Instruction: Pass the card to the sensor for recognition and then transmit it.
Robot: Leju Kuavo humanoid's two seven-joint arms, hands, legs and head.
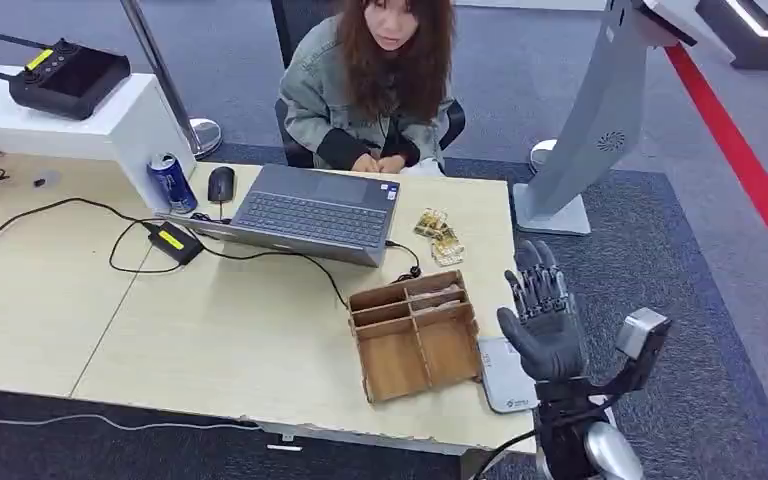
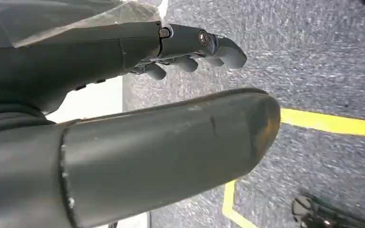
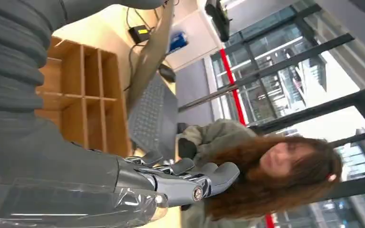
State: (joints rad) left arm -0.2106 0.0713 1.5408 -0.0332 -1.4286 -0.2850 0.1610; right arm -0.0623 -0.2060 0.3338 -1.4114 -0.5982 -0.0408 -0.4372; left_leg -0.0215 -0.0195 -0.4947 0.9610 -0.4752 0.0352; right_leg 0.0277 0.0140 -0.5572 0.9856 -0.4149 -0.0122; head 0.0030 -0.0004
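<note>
My right hand (image 1: pixel 543 318) is raised beside the table's front right corner, palm toward the table, fingers straight and apart, nothing in it. In the right wrist view its fingers (image 3: pixel 190 176) stretch out past the wooden organizer (image 3: pixel 85 95). A flat white-grey sensor pad (image 1: pixel 503 378) lies on the table right of the wooden organizer (image 1: pixel 415 335), partly behind my thumb. My left hand (image 2: pixel 185 47) hangs over the grey carpet with fingers extended and holds nothing.
A person (image 1: pixel 380 80) sits behind the table at an open laptop (image 1: pixel 310 212). Small gold packets (image 1: pixel 438 236) lie near the laptop's right corner. A can (image 1: pixel 172 182), mouse (image 1: pixel 221 183) and cables sit at the left. A tall grey stand (image 1: pixel 590 140) rises right of the table.
</note>
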